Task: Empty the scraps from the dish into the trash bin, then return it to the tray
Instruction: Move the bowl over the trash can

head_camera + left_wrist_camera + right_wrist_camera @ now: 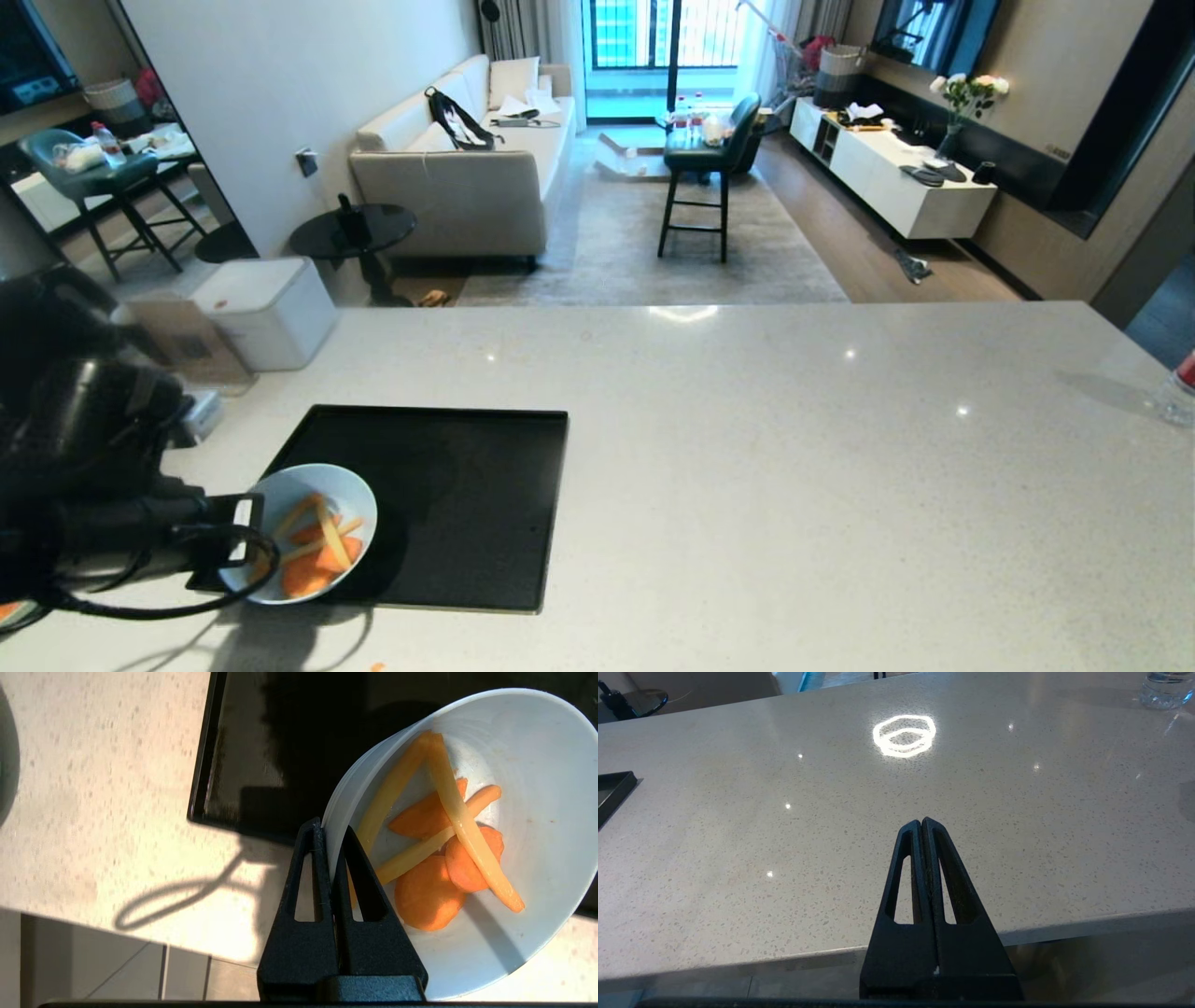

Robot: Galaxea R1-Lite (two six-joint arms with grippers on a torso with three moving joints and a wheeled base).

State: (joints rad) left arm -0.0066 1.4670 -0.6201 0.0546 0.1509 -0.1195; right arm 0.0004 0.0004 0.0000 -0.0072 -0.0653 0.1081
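A pale speckled stone worktop (747, 448) fills the foreground, with a living room beyond it: a beige sofa (467, 159), a dark bar stool (705, 163) and a white media cabinet (892, 177). At the worktop's far left edge stand a white lidded box (266, 313) and a brown carton (187, 345); a clear water bottle (1178, 387) sits at the far right. The black tray (448, 504) lies flat near the left front of the worktop. The dish (308, 532) hangs tilted over the tray's near left corner, partly past its rim, carrying the scraps (444, 858): orange carrot slices and pale yellow sticks. The left hand (332, 830) is clamped on the dish's rim, one finger inside and one outside. The right hand (922, 823) hovers at the worktop's near edge, fingers pressed together, holding nothing.
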